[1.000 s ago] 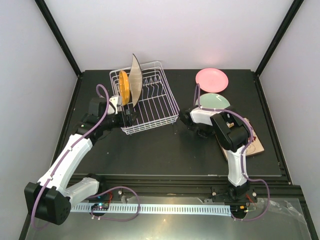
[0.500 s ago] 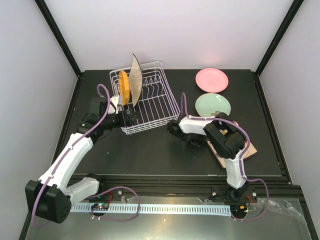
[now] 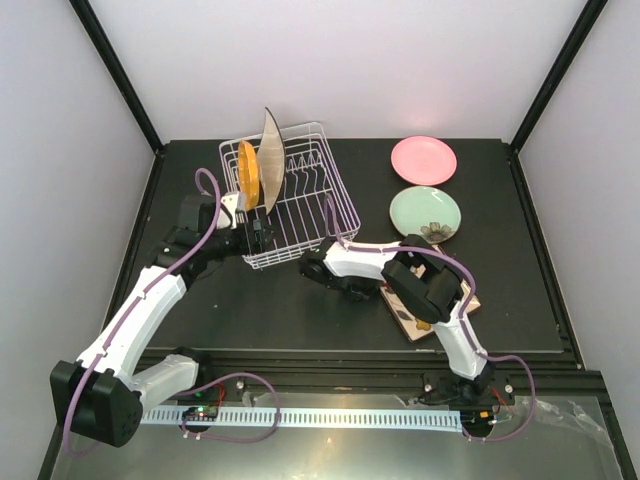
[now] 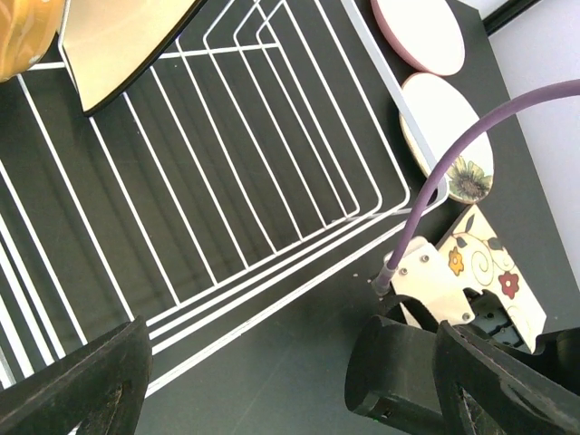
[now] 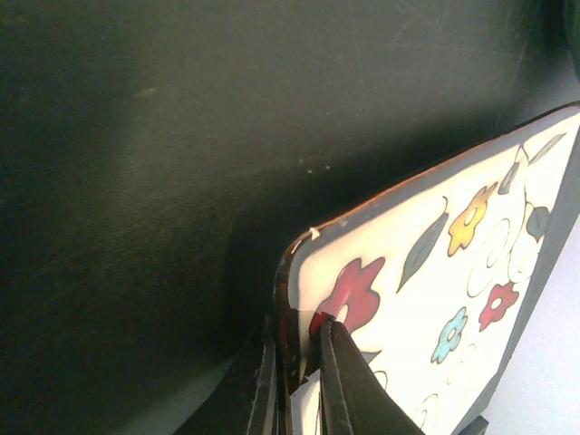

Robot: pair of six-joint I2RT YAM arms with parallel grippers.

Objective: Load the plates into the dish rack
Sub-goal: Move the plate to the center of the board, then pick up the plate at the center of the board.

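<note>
The white wire dish rack (image 3: pixel 300 205) stands at the back left. A small orange plate (image 3: pixel 247 172) and a pale round plate (image 3: pixel 270 158) stand on edge in its left end. My left gripper (image 3: pixel 254 233) hangs open at the rack's near left corner with nothing between its fingers (image 4: pixel 86 385). My right gripper (image 5: pixel 299 340) is shut on the edge of the square flowered plate (image 5: pixel 453 299), which lies about flat on the table's middle right (image 3: pixel 408 324). A pink plate (image 3: pixel 423 158) and a pale green plate (image 3: pixel 426 212) lie flat at the back right.
The right arm's wrist (image 3: pixel 322 268) reaches left to just in front of the rack's near right corner. Black frame posts (image 3: pixel 120 80) and pale walls close in the table on three sides. The left wrist view shows the rack's wires (image 4: pixel 227 181) and the right arm's black joint (image 4: pixel 399 381).
My right arm has swung left and nearer with the flowered plate, from the right edge toward the table's middle, uncovering the green plate. The left arm has not moved.
</note>
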